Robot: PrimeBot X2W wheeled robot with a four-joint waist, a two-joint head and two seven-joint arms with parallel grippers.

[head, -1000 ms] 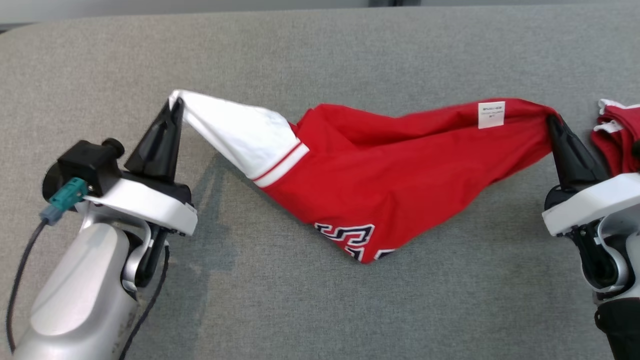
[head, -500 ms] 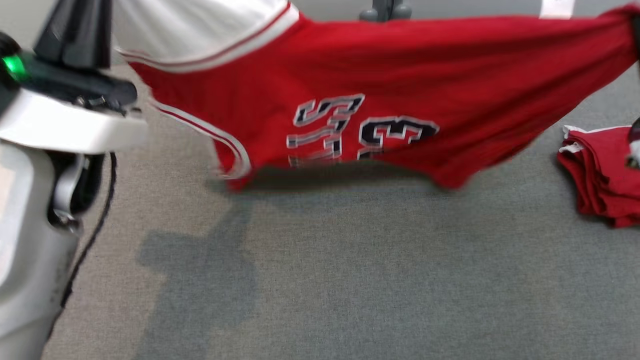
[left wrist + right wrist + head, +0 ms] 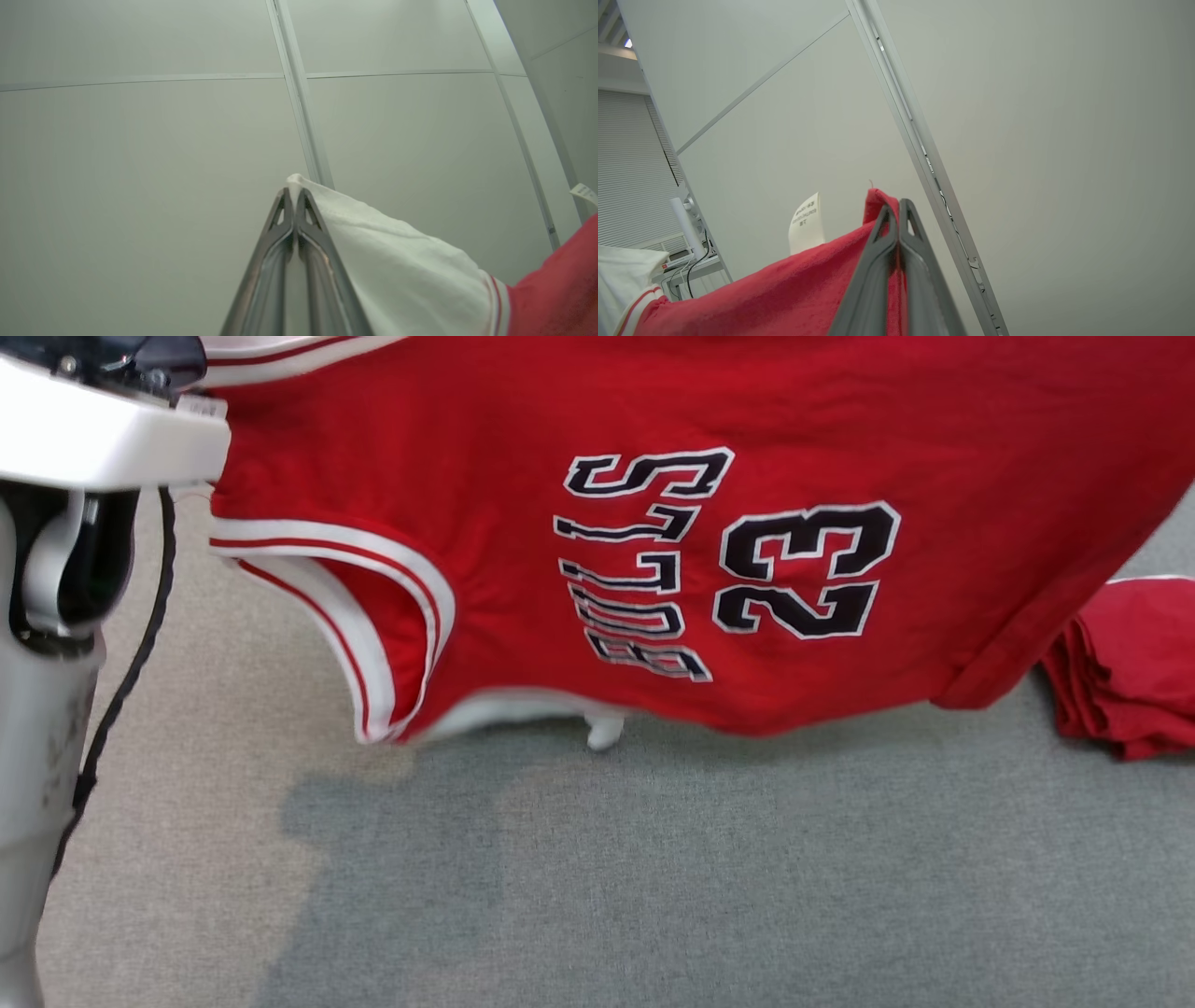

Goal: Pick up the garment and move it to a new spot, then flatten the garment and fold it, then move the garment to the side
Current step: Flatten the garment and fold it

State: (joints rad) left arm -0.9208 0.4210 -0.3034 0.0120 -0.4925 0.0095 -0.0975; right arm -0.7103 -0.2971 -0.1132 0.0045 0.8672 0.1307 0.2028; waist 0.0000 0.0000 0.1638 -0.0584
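a grey cloth-covered desk [image 3: 653, 877] lies under the garment [image 3: 523, 439], a red jersey with white trim and dark lettering that hangs spread out above it. a pile of folded red cloth [image 3: 1134, 663] sits on the desk just beside the garment's right end, and pale wall panels [image 3: 140, 140] with metal seams rise behind the garment. the left gripper [image 3: 293, 191] is clenched on the garment's white corner, the right gripper [image 3: 896, 205] clenched on its red corner, near a white label [image 3: 806, 224].
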